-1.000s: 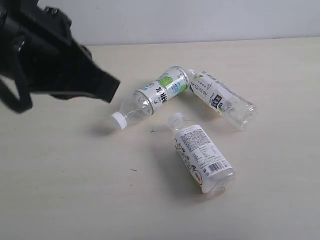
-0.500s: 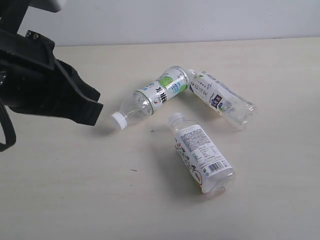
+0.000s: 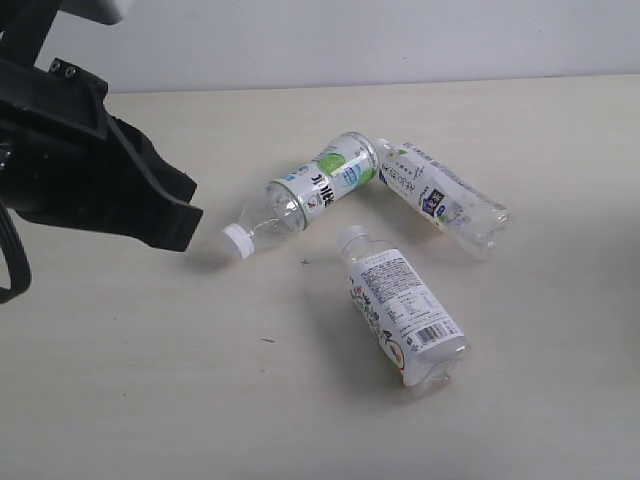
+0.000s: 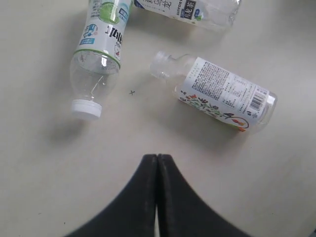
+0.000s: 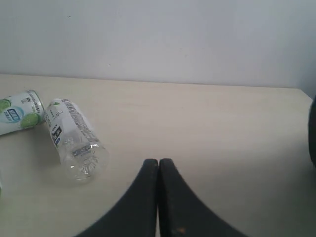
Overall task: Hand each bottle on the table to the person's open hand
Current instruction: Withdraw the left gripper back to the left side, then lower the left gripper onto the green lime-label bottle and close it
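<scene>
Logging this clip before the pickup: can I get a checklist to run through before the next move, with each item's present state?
1. Left gripper open for a grasp: not ok, jaws shut, empty.
2. Right gripper ready: not ok, shut, empty.
3. Bottles in sight on the table: ok; green-label bottle, blue-label bottle and barcode bottle all lie on their sides.
4. Green-label and blue-label bottles apart: cannot tell, their ends meet closely.
5. Person's open hand in view: not ok, none shows.
</scene>
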Available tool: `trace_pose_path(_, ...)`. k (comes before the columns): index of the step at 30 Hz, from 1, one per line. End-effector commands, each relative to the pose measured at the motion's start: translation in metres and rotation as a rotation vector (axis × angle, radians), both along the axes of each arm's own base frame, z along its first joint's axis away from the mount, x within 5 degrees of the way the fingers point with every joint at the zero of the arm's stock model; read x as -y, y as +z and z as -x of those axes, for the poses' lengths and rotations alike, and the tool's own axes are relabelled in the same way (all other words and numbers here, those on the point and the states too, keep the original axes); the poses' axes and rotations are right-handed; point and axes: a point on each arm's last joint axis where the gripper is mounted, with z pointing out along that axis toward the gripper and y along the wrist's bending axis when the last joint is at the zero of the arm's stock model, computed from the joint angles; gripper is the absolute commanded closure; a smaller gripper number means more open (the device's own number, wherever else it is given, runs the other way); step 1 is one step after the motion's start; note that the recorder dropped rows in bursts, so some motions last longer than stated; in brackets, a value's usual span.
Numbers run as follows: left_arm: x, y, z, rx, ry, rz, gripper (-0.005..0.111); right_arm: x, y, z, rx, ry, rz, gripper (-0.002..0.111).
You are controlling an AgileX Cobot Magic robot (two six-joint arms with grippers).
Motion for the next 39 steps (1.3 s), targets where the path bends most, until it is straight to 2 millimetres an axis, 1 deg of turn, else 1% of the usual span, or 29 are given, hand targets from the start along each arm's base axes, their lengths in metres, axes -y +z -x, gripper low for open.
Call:
trace_pose_path(1,-0.002,0.002,0.0,0.015,0.004,0.004,0.107,0.0,0.0,0.0,0.011,0.002,0.001,0.108)
trace_pose_path(25,-0.002,0.002,0.0,0.015,0.004,0.004,0.107,0.0,0.0,0.0,0.011,0.002,0.001,0.108)
trace_pose_path(28,0.001,0.002,-0.002,0.037,0.001,0.023,0.107,0.0,0.0,0.0,0.011,0.002,0.001,0.108)
trace_pose_path(30,0.008,0.004,-0.006,0.059,-0.021,0.04,0.107,0.0,0.0,0.0,0.011,0.002,0.001,0.108)
trace_pose_path(32,0.013,0.001,-0.011,0.03,-0.057,-0.047,0.107,0.0,0.0,0.0,0.011,0.002,0.001,0.108)
trace_pose_path(33,0.017,-0.003,-0.016,-0.015,-0.08,-0.126,0.107,0.0,0.0,0.0,0.011,0.002,0.001,0.108)
trace_pose_path(36,0.031,-0.011,-0.028,-0.138,-0.032,-0.213,0.107,0.0,0.0,0.0,0.011,0.002,0.001,0.108)
trace_pose_path(39,0.049,-0.021,-0.045,-0.251,0.022,-0.298,0.107,0.0,0.0,0.0,0.011,0.002,0.001,0.108)
